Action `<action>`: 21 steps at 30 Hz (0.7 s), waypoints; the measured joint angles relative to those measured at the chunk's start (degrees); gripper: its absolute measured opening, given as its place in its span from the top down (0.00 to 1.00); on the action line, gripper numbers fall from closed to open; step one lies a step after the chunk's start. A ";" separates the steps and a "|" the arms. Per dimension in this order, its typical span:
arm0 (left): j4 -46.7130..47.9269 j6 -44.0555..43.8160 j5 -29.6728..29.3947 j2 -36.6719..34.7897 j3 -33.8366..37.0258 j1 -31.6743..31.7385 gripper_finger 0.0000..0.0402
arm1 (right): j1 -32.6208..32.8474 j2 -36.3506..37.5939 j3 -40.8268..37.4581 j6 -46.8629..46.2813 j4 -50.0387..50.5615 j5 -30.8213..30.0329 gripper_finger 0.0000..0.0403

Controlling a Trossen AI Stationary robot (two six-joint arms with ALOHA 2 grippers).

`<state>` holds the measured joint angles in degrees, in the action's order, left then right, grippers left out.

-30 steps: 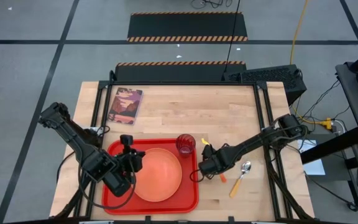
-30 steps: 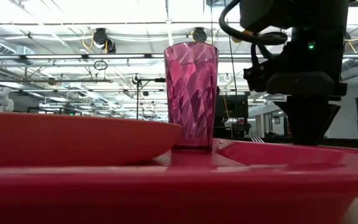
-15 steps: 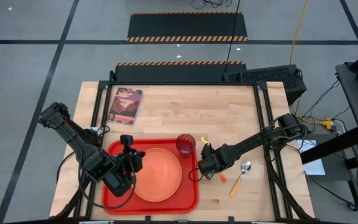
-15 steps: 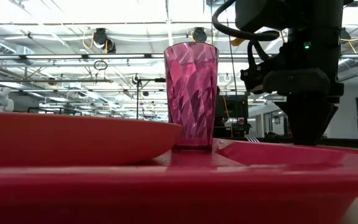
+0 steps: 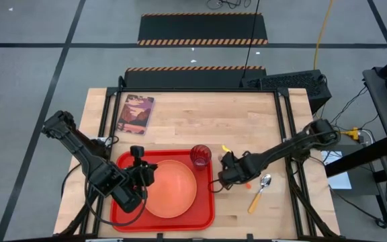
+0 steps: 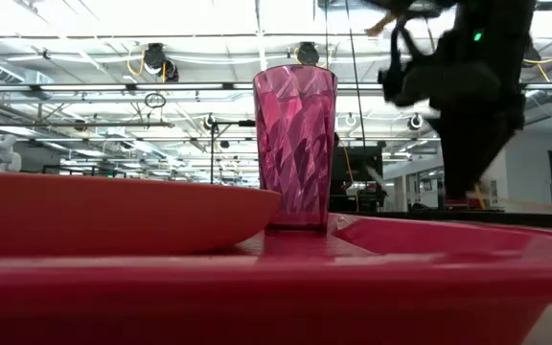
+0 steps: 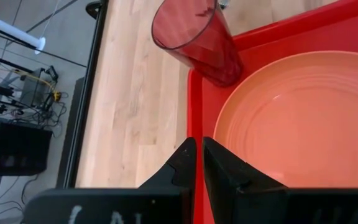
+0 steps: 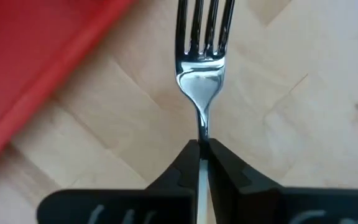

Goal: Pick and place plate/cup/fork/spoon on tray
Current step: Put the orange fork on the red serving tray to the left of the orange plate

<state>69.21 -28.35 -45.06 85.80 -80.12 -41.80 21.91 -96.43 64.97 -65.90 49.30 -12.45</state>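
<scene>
The wooden table [image 5: 180, 128] carries the red tray [image 5: 121, 214] near its front edge, a book [image 5: 135, 113] toward the back left corner, and the spoon [image 5: 259, 191] right of the tray.

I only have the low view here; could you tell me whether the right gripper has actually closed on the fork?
Observer: Yes. In the right wrist view the right gripper is shut on the fork, pinching its metal neck just below the tines.
Operator: Thank you. Is the fork over the tray yet?
Observer: Not yet. From above, the gripper sits over bare wood just right of the tray.
Operator: And where is the spoon, please?
Observer: The spoon lies on the table right of that gripper, untouched.
Operator: What is the left arm doing?
Observer: The left gripper is shut on nothing, above the tray's edge beside the plate and the cup.
</scene>
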 joint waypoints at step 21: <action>-22.49 12.06 -0.61 0.93 0.01 4.35 0.92 | 10.16 15.44 0.11 7.02 -8.97 -30.44 0.99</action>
<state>46.72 -16.29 -45.67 86.72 -80.10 -37.45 32.06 -80.99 65.08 -58.88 40.33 -42.89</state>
